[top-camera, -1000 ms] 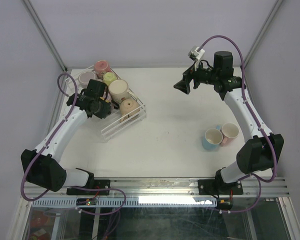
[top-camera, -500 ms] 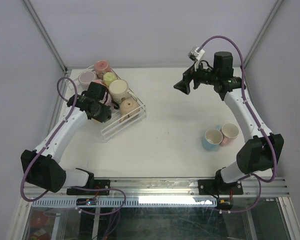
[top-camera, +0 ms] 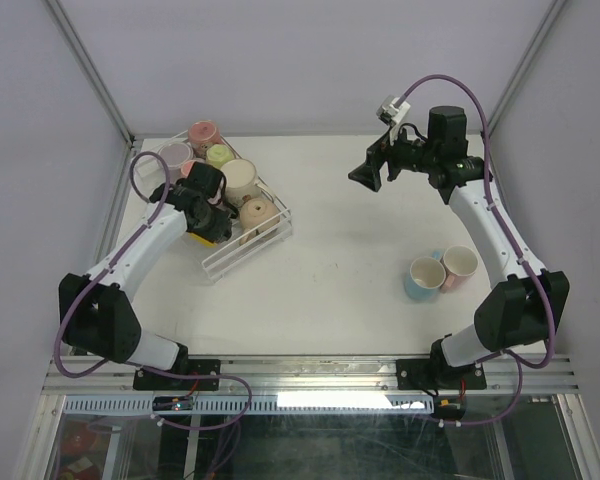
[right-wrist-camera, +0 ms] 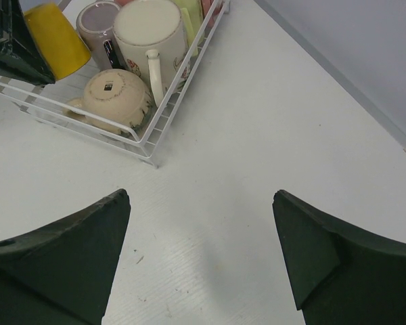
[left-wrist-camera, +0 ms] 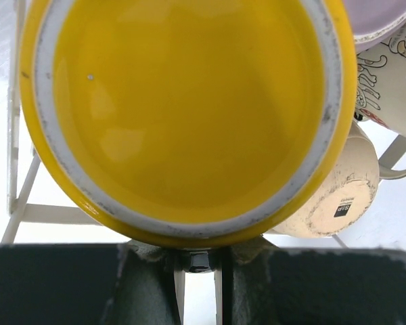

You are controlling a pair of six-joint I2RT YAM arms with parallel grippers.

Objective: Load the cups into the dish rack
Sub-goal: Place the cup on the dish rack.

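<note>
My left gripper is shut on a yellow cup, held over the near part of the white wire dish rack. In the left wrist view the cup's yellow face fills the frame, and the fingers pinch it at its lower edge. Several cups sit in the rack: pink, lilac, green, cream and beige. A light blue cup and a pale pink cup stand on the table at the right. My right gripper hangs open above the table, holding nothing.
The rack's near corner shows in the right wrist view, with bare white table below my right gripper. Grey enclosure walls and metal posts border the table at the back and sides.
My left arm has swung a little right and nearer with the yellow cup, over the rack's open near part. The right arm has stayed where it was.
</note>
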